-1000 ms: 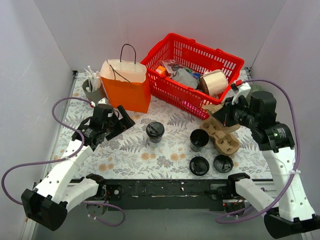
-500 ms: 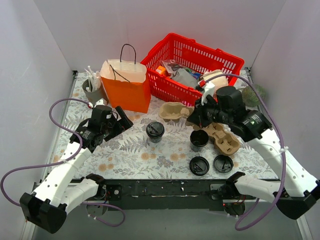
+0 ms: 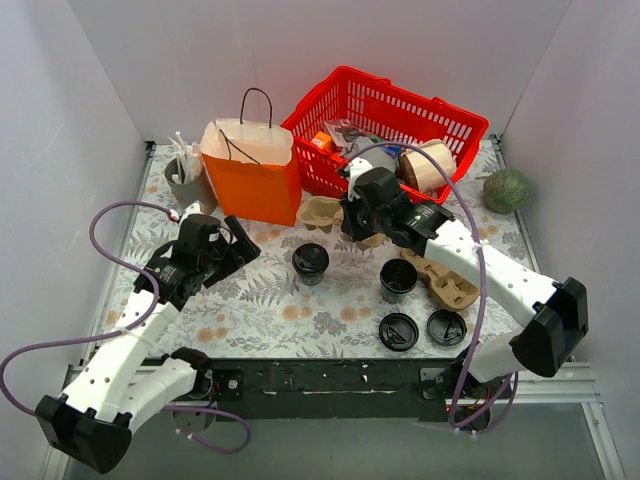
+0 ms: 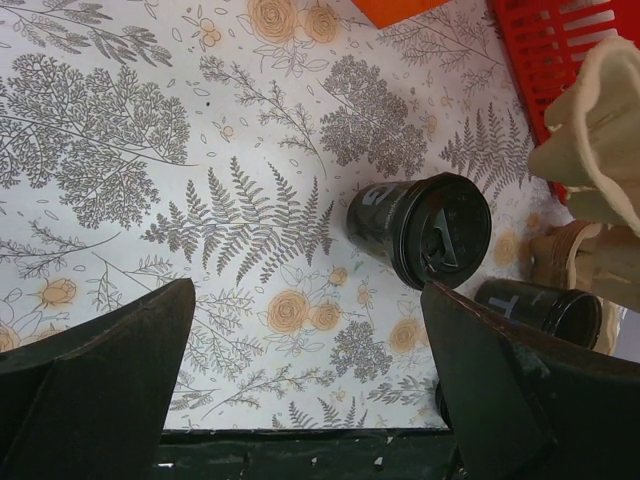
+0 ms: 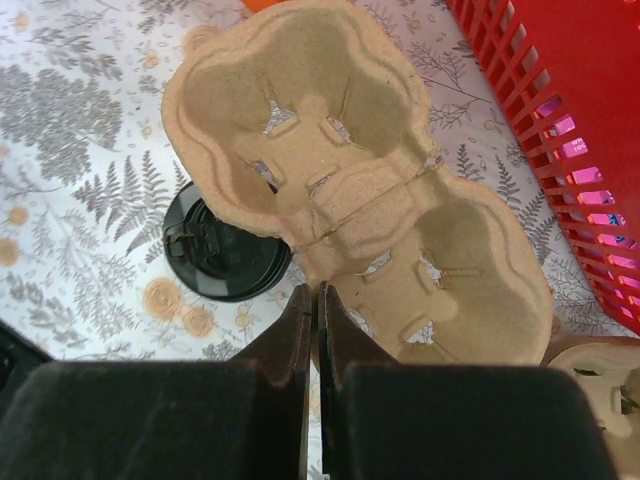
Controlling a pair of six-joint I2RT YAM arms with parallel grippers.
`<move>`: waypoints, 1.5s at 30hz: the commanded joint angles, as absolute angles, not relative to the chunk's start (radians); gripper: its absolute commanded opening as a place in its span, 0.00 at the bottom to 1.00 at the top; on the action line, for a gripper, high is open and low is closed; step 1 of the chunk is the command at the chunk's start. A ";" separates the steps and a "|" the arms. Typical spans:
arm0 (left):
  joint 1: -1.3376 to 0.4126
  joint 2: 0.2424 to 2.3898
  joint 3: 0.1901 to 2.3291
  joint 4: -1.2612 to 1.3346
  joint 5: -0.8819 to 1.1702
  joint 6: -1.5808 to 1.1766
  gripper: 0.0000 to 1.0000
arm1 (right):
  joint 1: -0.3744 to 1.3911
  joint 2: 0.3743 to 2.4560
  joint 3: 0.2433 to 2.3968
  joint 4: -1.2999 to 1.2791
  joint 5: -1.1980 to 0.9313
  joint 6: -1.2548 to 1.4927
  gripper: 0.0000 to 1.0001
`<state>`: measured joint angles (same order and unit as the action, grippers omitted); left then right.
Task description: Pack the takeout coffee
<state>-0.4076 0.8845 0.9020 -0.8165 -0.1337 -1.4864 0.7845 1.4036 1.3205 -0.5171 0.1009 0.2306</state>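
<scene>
The takeout coffee (image 3: 310,262) is a small dark cup with a black lid on. It stands upright mid-table and also shows in the left wrist view (image 4: 420,228) and the right wrist view (image 5: 215,255). My right gripper (image 3: 352,218) is shut on the edge of a brown pulp cup carrier (image 3: 322,212) and holds it in the air just behind the coffee. In its wrist view the gripper (image 5: 317,295) pinches the carrier (image 5: 350,170), which partly covers the cup. My left gripper (image 3: 238,250) is open and empty, left of the coffee; in its wrist view (image 4: 310,400) the cup lies ahead to the right.
An open black cup (image 3: 398,280) and two loose black lids (image 3: 398,331) (image 3: 446,327) sit front right. A second carrier (image 3: 447,278) lies right of the open cup and behind the lids. An orange paper bag (image 3: 252,178), a red basket (image 3: 440,110), a grey utensil holder (image 3: 185,180) and a green melon (image 3: 508,188) stand behind.
My right arm has swung left from the right side, carrying the carrier over to just behind the lidded cup. The left arm has barely shifted.
</scene>
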 commanded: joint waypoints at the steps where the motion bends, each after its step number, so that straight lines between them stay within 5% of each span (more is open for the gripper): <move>1: -0.407 0.865 0.991 -0.847 -0.215 -1.535 0.98 | 0.799 1.433 1.359 -0.391 0.227 0.284 0.01; 14: -0.407 1.288 1.392 -0.588 -0.299 -1.655 0.98 | 0.804 1.306 1.230 -0.334 0.236 0.296 0.01; 21: -0.406 1.557 1.655 -0.725 -0.503 -1.661 0.95 | 0.804 1.220 1.186 -0.348 0.218 0.278 0.01; 26: -0.405 1.695 1.788 -0.859 -0.615 -1.643 0.79 | 0.804 1.168 1.167 -0.360 0.233 0.261 0.01; 31: -0.405 1.737 1.833 -0.933 -0.638 -1.647 0.28 | 0.804 1.128 1.134 -0.354 0.252 0.250 0.01; 41: -0.405 1.614 1.773 -0.850 -0.654 -1.466 0.00 | 0.805 1.057 1.094 -0.373 0.273 0.230 0.01; 45: -0.405 1.525 1.709 -0.885 -0.612 -1.404 0.00 | 0.804 1.043 1.091 -0.383 0.268 0.219 0.01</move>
<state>-0.4076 1.6550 1.7557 -0.8753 -0.6167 -1.5097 0.7990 1.0763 1.0954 -0.4015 0.2497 0.2432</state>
